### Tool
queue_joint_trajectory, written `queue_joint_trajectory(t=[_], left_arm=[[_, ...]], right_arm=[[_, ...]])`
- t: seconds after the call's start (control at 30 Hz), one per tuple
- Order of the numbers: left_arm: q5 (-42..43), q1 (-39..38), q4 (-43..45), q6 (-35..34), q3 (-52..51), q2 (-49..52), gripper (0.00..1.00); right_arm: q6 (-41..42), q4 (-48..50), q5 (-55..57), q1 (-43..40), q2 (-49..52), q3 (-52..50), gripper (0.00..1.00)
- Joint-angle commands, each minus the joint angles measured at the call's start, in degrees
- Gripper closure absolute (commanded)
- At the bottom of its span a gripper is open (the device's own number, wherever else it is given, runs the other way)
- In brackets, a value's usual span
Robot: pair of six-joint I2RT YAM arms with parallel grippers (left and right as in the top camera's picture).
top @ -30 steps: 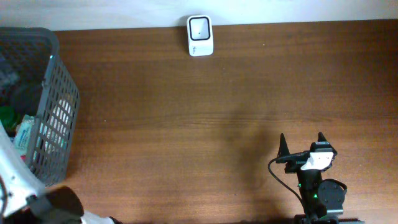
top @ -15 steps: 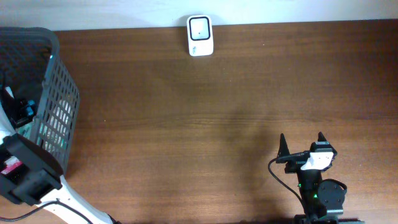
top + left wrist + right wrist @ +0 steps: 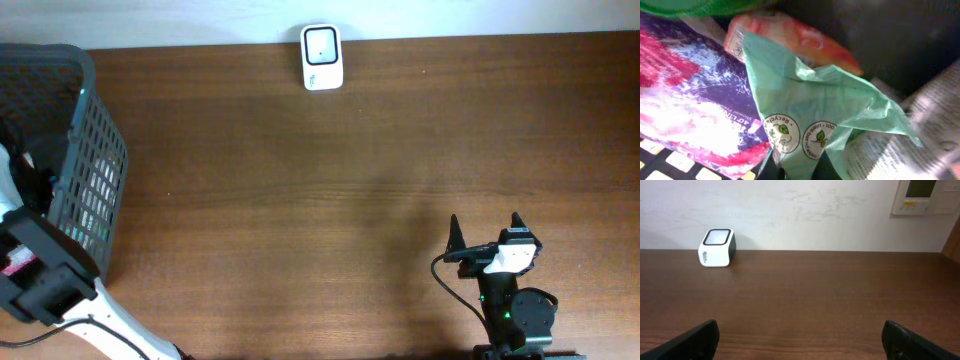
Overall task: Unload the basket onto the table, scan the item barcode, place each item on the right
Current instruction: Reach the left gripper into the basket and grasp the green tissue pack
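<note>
Deep in the grey mesh basket [image 3: 95,150], my left gripper [image 3: 799,170] is shut on a crumpled light-green plastic packet [image 3: 810,100] printed with round recycle logos; its dark fingertips [image 3: 771,171] pinch the packet's lower edge. From overhead only the left arm [image 3: 40,280] shows, leaning into the basket, with the jaws hidden. The white barcode scanner [image 3: 321,57] stands at the table's far edge and shows in the right wrist view as a scanner [image 3: 717,247] at the far left. My right gripper [image 3: 485,232] rests open at the front right, nothing between its fingers [image 3: 695,340].
Around the green packet lie a purple-and-pink packet [image 3: 695,105], an orange-red packet [image 3: 790,40] and a printed grey wrapper [image 3: 910,145]. A wall panel [image 3: 925,195] hangs behind the table at the right. Brown tabletop [image 3: 350,200] stretches between basket and scanner.
The left arm has reached further into the basket and its jaws have shut on the green packet. The right arm has not moved.
</note>
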Motion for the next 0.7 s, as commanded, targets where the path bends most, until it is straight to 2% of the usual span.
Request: queue_joint_trajectory(t=[0.0,0.1,0.27,0.33,0.43,0.47,0.6,0.67], left_arm=[[11.5,0.4,-5.3,-0.2,15.2,-0.1,1.00],[26.4,0.4,-10.4,-0.2,32.3,-0.1,1.00],[37.5,0.4,-13.3,-0.2,53.1,-0.2,1.00],[44.9,0.4,-15.2,-0.2,57.2,-0.3,1.00],[68.9,0.4,-14.7,-0.2,57.6,-0.4,1.00],[72.0,0.4,-14.8,-0.2,57.6,-0.4,1.00],[73.7,-5.0,-15.3,-0.1,57.6,-0.4,1.00],[67.3,-12.5,-15.3,-0.2,57.6,-0.4,1.00]], right_arm=[[-0.4,-0.2,0.5,0.3,-0.4,-0.4,0.01],[-0.3,-0.2,0.5,0.3,-0.4,-0.4,0.01],[-0.3,-0.2,0.5,0.3,-0.4,-0.4,0.01],[-0.3,-0.2,0.5,0.3,-0.4,-0.4,0.02],[-0.4,-0.2,0.5,0.3,-0.4,-0.4,0.01],[-0.3,-0.2,0.5,0.3,-0.4,-0.4,0.01],[-0.3,-0.2,0.5,0.3,-0.4,-0.4,0.01],[-0.4,-0.2,0.5,0.3,-0.4,-0.4,0.01]])
